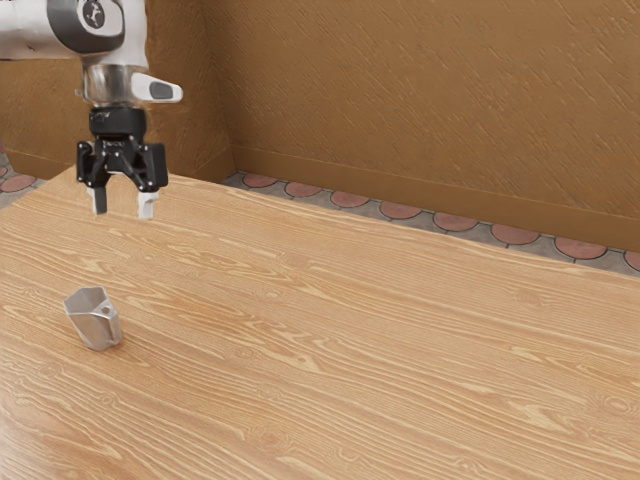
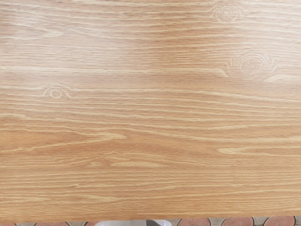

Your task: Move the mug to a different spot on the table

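Silver faceted mug [image 1: 93, 317] sits on the wood-grain table [image 1: 380, 340], apparently tilted, well apart from the claw [image 1: 122, 205]: below it, nearer the camera and slightly toward the exterior view's left. Claw hangs above the table's far edge, fingers spread, gripping nothing.

Wooden table [image 1: 400, 330], brown walls [image 1: 420, 90], red-tiled floor [image 1: 455, 222]
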Motion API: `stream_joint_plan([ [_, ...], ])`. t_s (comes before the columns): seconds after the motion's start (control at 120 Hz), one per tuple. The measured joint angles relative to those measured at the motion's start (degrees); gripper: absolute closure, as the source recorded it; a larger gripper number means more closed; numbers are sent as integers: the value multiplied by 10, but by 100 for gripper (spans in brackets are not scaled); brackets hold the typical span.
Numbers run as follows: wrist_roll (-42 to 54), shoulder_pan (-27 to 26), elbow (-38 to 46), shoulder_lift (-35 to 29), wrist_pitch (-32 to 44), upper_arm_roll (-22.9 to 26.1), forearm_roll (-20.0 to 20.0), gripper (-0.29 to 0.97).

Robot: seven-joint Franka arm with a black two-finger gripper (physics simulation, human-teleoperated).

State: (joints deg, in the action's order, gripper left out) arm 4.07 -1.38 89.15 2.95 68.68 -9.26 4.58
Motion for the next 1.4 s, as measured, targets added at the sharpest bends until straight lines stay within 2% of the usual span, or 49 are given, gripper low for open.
stream_joint_plan([
  [0.142,10,32,26,-26,128,7,-5,2],
  [0.25,-10,95,109,-76,196,71,-4,2],
  [0.325,-35,64,188,-112,249,94,0,2],
  [0.417,-81,35,253,-124,304,117,6,2],
  [0.683,-247,-2,391,-119,453,123,50,2],
  [0.925,-401,2,430,-50,581,120,63,2],
  [1.075,-498,13,463,-38,634,119,62,2],
  [1.142,-536,18,473,-34,656,118,48,2],
  [1.275,-611,24,476,-20,694,113,-14,3],
  [1.4,-668,25,492,-22,714,98,-37,4],
])
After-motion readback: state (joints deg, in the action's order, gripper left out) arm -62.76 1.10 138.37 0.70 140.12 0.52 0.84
